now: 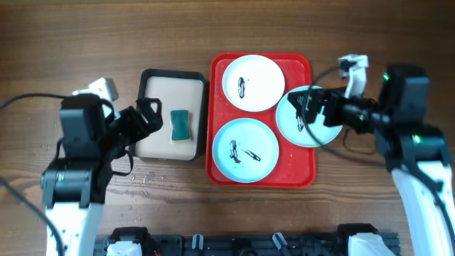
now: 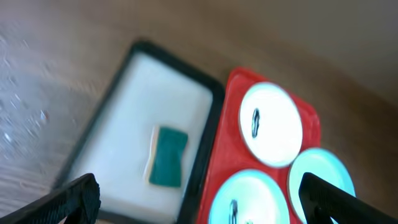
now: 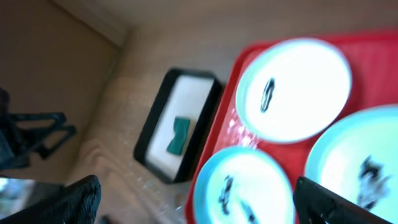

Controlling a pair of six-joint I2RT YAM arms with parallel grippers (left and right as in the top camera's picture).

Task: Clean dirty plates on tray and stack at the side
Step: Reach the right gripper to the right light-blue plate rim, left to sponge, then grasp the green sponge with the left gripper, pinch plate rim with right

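Tray [image 1: 302,67]: red plastic, rounded corners, raised rim, sitting on the wood-grain bench [image 1: 284,28].
Plates: round, shallow, black scribbles on all three. White plate [image 1: 254,83] at the back, blue plate [image 1: 245,149] in front, second blue plate [image 1: 290,121] lapping the tray's right rim.
Left pincer [image 1: 149,117]: spread wide, empty, at the edge of the black-rimmed tray [image 1: 174,89] with the green sponge [image 1: 181,124].
Right pincer [image 1: 313,112]: spread wide over the second blue plate, can't tell if it touches.

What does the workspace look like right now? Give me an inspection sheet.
Surface: brown wooden table, water droplets at its lower left.
Job's things: large red plastic tray carries one white round plate and two light blue round plates, all smeared black.
Clutter: black-rimmed cream tray holding a green sponge.
Grippers: left gripper open by the cream tray; right gripper open above one blue plate.
Cables: black cables trail at both sides.
Surroundings: nothing seen.
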